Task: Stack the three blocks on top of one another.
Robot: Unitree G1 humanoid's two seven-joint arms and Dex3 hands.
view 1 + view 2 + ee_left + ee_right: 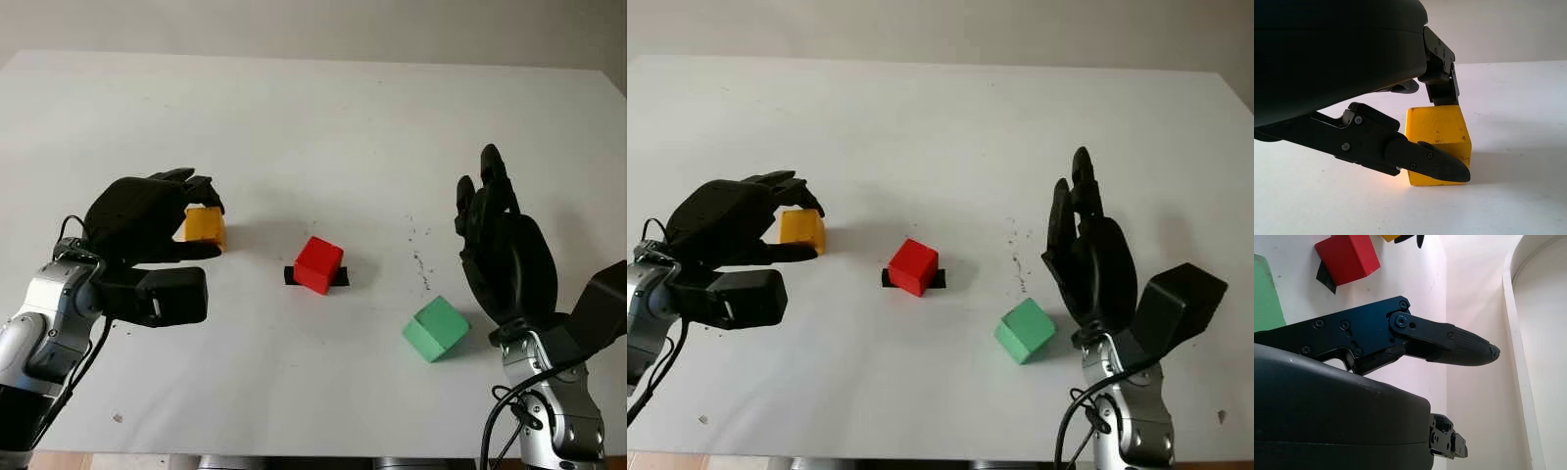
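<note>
**Zero blocks stacked so far, but we've got fingers on the yellow one**

Three blocks, three separate spots on the white tabletop point(313, 117), so nothing is stacked yet as far as we can see. The red block point(318, 263) sits roughly in the middle, on top of a small black patch point(342, 279) that pokes out from under it. The green block point(436, 329) is nearer to us and off to the right of the red one, well apart from it. The yellow block point(203, 224) is off to the left, also well apart from the red.

Our left hand point(147, 217) is the one at work. It's curled over the yellow block, and from the wrist camera we can see one of the fingers point(1435, 164) pressed across the block's near face while another comes down on its top edge behind. So we'd call that a grip on the yellow block. The block looks like it's sitting on the tabletop or barely off it; we honestly can't tell which.

Our right hand point(505, 250) is up just beside the green block, to its right, open and holding nothing, not touching it.

Where that leaves us, by our guess: we're at the very first pickup. If the red block is meant as the base (that black patch under it kind of hints at it), then the yellow one has to be lifted over and set on the red, and the green goes on top after that. Both placements are left to do.
</note>
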